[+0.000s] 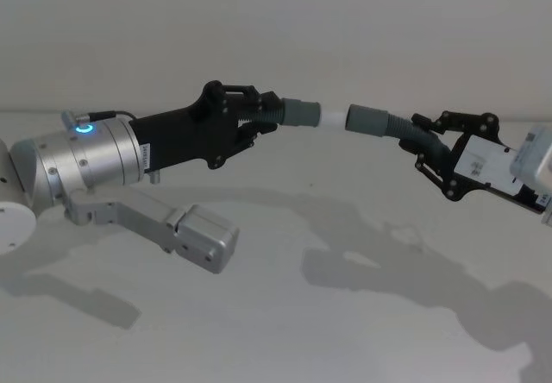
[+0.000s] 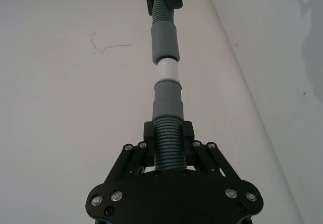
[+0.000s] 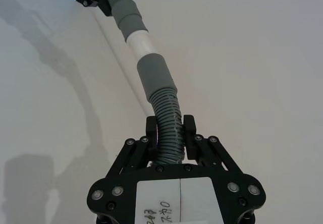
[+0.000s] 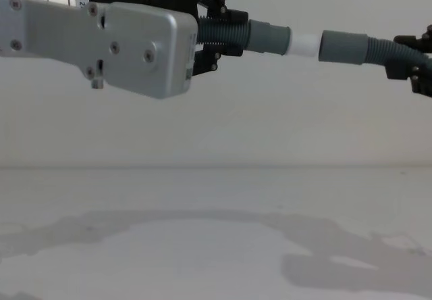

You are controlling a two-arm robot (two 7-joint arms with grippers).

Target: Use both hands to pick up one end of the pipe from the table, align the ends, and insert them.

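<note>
Both pieces held above the bench (image 1: 259,314): left claw (image 1: 259,116) pinches the white-tipped hose (image 1: 302,111), right claw (image 1: 427,146) pinches the cuffed hose (image 1: 375,120); tip partly entered, slight bend risks jamming

Plain white matte table (image 1: 285,314), shadows of arms and pipe across its surface

White label on the back of my right gripper (image 3: 171,133), handwritten marks along its lower edge, cut off and not legible to me, small printed strip on my left arm's wrist housing (image 1: 148,153), too small to read, no other text
</note>
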